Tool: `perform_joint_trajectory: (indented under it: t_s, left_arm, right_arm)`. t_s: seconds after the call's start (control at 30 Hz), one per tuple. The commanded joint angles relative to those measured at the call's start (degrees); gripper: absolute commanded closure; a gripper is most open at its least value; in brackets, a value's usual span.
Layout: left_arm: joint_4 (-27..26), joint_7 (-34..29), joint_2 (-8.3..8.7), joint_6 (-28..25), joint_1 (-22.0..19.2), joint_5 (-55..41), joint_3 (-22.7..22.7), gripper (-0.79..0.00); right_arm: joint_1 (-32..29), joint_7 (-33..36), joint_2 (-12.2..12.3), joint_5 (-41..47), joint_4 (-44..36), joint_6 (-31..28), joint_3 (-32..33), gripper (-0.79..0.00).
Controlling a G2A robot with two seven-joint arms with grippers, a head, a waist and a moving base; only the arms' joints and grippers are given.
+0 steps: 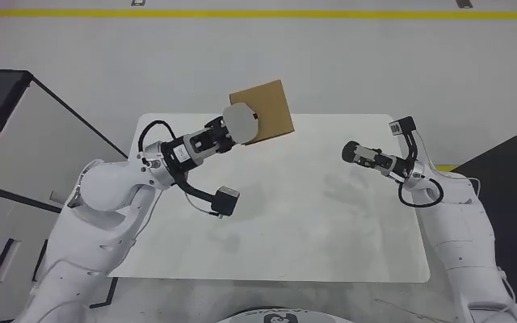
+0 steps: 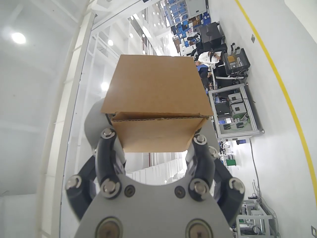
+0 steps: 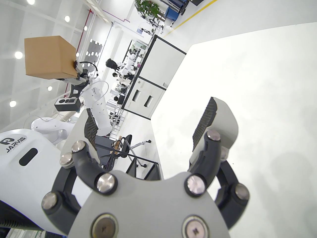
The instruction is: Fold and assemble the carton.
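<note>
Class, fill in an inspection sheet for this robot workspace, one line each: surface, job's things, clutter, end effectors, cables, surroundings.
Surface: white table with rounded corners and faint scuff marks.
Job's things: brown carton, already box-shaped, held in the air near the table's far edge.
Clutter: nothing seen.
End effectors: left end effector shut on the carton; right end effector open and holding nothing, over the table's right side.
Cables: black cable loops at the left arm's wrist, clear of the carton.
Surroundings: grey cabinet on the table's left; yellow floor line beyond the far edge.
</note>
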Motion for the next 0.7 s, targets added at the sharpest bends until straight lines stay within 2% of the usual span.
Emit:
perform_joint_trajectory:
  t_s: [0.0,0.2,0.3,0.43,0.5,0.67]
  left_arm:
    - [0.27,0.57,-0.08,0.04,-0.21,-1.65,0.29,0.0]
    - [0.93,1.28,-0.33,-3.33,-1.44,-8.64,0.58,0.0]
    - [1.7,1.18,-0.38,-7.89,-2.0,-11.16,1.19,0.0]
    - [2.54,-2.22,-0.74,-14.73,-2.46,-18.12,2.16,0.0]
    - [2.9,-6.37,-0.89,-18.2,-2.97,-19.49,2.41,0.0]
    - [2.9,-6.37,-0.89,-18.2,-2.97,-19.49,2.41,0.0]
  right_arm:
    - [0.0,0.0,0.0,0.0,0.0,0.0,0.0,-0.785]
    - [0.0,0.0,0.0,0.0,0.0,0.0,0.0,-0.785]
    - [0.0,0.0,0.0,0.0,0.0,0.0,0.0,-0.785]
    - [0.0,0.0,0.0,0.0,0.0,0.0,0.0,-0.785]
    - [0.0,0.0,0.0,0.0,0.0,0.0,0.0,-0.785]
    - [0.0,0.0,0.0,0.0,0.0,0.0,0.0,-0.785]
